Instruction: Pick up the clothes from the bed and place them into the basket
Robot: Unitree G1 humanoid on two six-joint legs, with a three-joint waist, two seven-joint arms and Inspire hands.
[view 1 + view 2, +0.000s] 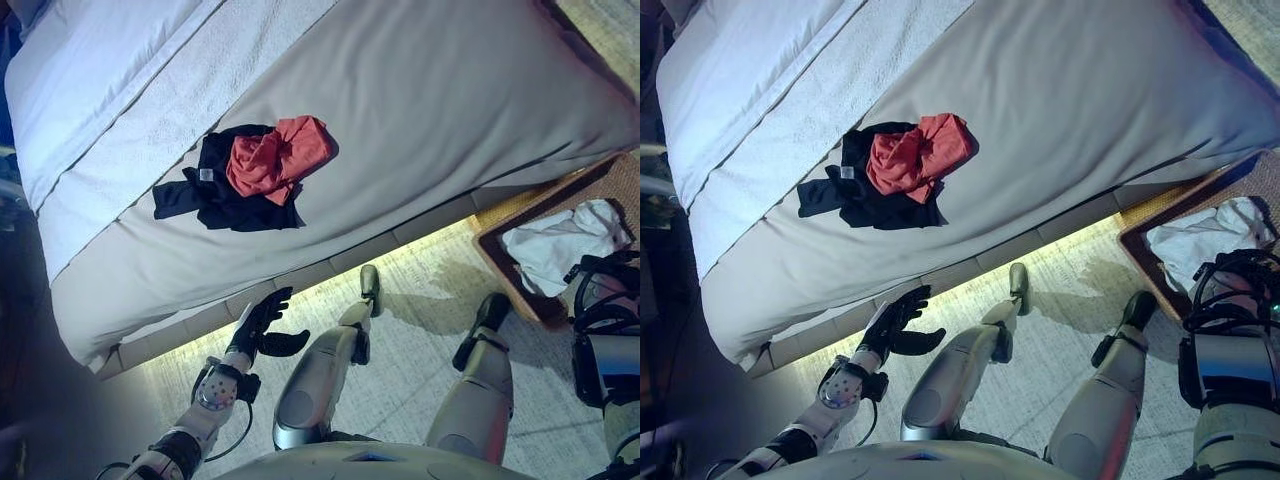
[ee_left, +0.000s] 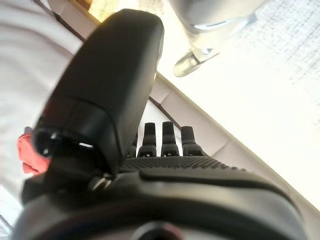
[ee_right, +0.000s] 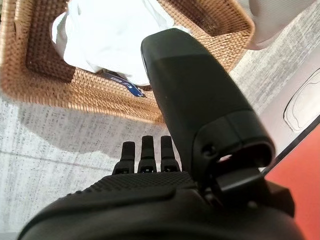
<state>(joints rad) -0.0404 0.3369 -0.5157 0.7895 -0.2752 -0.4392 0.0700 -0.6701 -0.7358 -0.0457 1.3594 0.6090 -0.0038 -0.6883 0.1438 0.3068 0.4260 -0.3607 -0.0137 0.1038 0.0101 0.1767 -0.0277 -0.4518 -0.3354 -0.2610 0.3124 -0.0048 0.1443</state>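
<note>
Red garment (image 1: 277, 157) lay crumpled on top of a black garment (image 1: 215, 192), both touching, on the grey cover of the bed (image 1: 420, 90), toward its near edge and left of the middle. A white textured blanket (image 1: 150, 120) and a pale sheet (image 1: 90, 70) covered the far left part of the bed. The left hand (image 1: 262, 325) hung over the pale carpet (image 1: 420, 300) just off the bed's near edge, below the clothes and apart from them; its fingers were straight and spread, thumb out to the side, holding nothing. In the left wrist view the same hand showed fingers (image 2: 169, 139) extended past the palm, with a bit of red cloth at the edge of the frame. The wicker basket (image 3: 60, 97) stood on the carpet at the right, near the corner of the bed, with a white garment (image 3: 107, 37) already inside it. The right hand (image 3: 150, 190) was held above the carpet just beside the basket, fingers (image 3: 146, 152) straight and relaxed, thumb up, empty. In the eye views only the right forearm showed at the right edge, next to the basket (image 1: 510, 270).
</note>
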